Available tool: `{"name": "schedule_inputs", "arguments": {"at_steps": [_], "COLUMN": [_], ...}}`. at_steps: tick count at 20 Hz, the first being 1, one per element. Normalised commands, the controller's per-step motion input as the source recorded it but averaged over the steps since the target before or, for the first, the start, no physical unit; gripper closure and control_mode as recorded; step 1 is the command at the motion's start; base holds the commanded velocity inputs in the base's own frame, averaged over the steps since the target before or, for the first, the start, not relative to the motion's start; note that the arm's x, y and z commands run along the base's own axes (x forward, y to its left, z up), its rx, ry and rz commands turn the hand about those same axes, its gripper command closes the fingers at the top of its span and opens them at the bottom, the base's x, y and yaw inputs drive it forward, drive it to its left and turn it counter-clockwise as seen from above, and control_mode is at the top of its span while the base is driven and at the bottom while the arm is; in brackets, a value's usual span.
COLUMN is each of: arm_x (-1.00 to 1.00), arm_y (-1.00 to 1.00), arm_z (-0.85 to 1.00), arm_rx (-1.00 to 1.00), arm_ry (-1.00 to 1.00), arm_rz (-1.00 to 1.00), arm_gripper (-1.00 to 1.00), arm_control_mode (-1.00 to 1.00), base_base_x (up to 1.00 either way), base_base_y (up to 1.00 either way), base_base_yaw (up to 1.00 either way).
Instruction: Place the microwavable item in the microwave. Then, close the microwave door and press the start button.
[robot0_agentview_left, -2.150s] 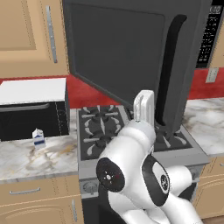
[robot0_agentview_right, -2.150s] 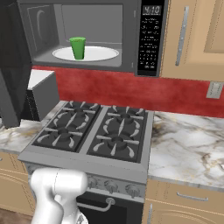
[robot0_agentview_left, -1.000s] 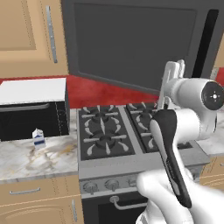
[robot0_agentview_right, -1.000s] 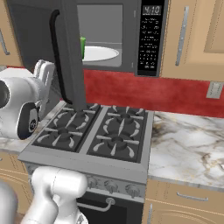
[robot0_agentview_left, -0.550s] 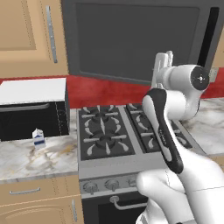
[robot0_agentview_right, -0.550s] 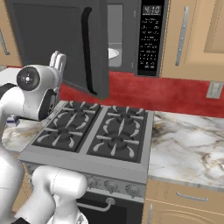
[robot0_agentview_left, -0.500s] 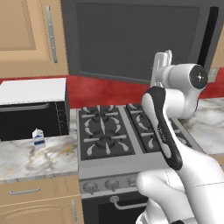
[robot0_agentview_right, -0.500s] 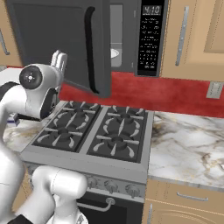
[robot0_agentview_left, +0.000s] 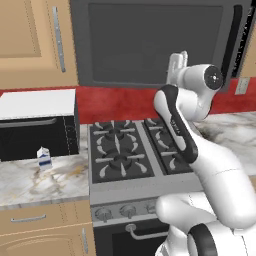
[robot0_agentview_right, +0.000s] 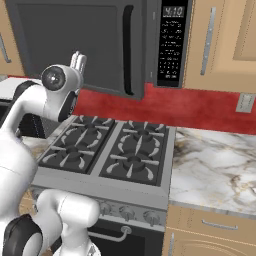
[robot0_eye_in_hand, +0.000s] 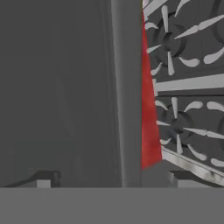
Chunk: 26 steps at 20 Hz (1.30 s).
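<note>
The microwave door (robot0_agentview_left: 150, 45) is swung almost shut. In the right base view the door (robot0_agentview_right: 75, 40) still stands slightly proud of the microwave's black button panel (robot0_agentview_right: 171, 45), and its curved black handle (robot0_agentview_right: 127, 47) faces me. My gripper (robot0_agentview_left: 177, 62) points up against the door's lower part, left of the handle (robot0_agentview_left: 231, 40). It also appears at the door's lower middle. In the hand view the gripper (robot0_eye_in_hand: 113, 179) is open, its tips wide apart and close to the dark door face (robot0_eye_in_hand: 57, 87). The green cup is hidden behind the door.
Below the microwave sits a gas stove (robot0_agentview_left: 135, 150) with dark grates. On the left counter stand a black box oven with a white top (robot0_agentview_left: 35, 125) and a milk carton (robot0_agentview_left: 44, 158). Marble counter (robot0_agentview_right: 215, 170) extends right, under wooden cabinets (robot0_agentview_right: 220, 40).
The door has swung from wide open to nearly shut, with my gripper moving along against it. The green cup and turntable have gone out of sight behind the door.
</note>
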Motion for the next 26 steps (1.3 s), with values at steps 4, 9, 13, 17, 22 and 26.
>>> {"name": "schedule_inputs", "arguments": {"at_steps": [4,9,13,17,22,26], "arm_x": [0.64,0.61,0.61,0.6,-0.04,-0.97], "arm_y": [0.0,0.0,0.0,0.0,0.0,-0.17], "arm_z": [0.0,0.0,-0.02,-0.13,-0.16,-0.06], "arm_rx": [0.0,0.0,0.0,0.0,0.0,0.0], "arm_ry": [0.01,0.0,0.0,0.0,-0.01,-0.13], "arm_rz": [0.0,0.0,0.0,0.0,0.03,0.0], "arm_gripper": [-1.0,-1.0,-1.0,-1.0,-1.0,-1.0], "arm_control_mode": [-1.0,-1.0,-1.0,-1.0,-1.0,-1.0], "base_base_x": [0.0,0.0,0.0,0.0,0.0,0.0], "base_base_y": [0.0,0.0,0.0,0.0,0.0,0.0], "base_base_yaw": [0.0,0.0,0.0,0.0,0.0,0.0]}}
